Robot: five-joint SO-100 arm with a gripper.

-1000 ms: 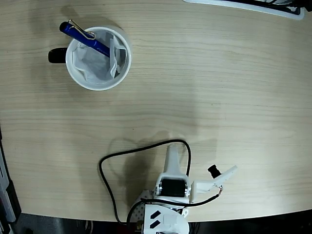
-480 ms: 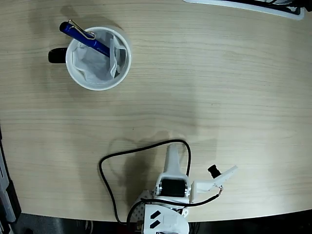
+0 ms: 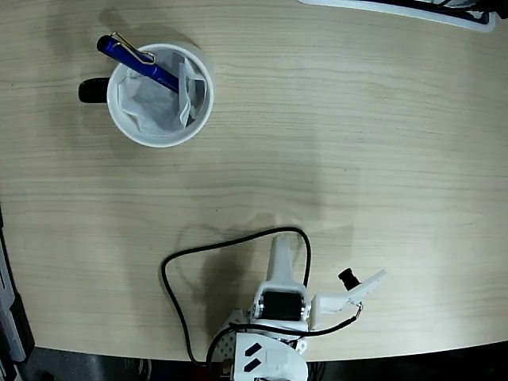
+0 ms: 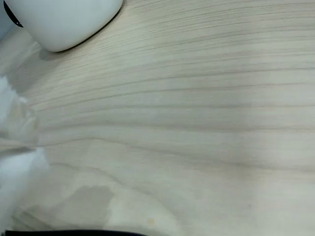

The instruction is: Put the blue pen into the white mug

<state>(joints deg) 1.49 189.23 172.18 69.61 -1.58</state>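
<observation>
Fixed view: pen is in the mug, arm folded near the table edge

The blue pen (image 3: 136, 62) leans inside the white mug (image 3: 160, 97), its clip end sticking out over the rim at upper left, beside the black handle (image 3: 93, 90). Crumpled paper (image 3: 159, 101) lines the mug. I judge the task complete; what is left is only to keep the arm away from the mug so the pen is not disturbed. The gripper (image 3: 279, 252) sits well apart at the bottom, holding nothing; whether its jaws are parted I cannot tell. A black cable (image 3: 178, 258) loops beside it. The wooden table (image 3: 357, 143) has a pale grain. In the wrist view, the mug (image 4: 61, 19) shows at top left.
</observation>
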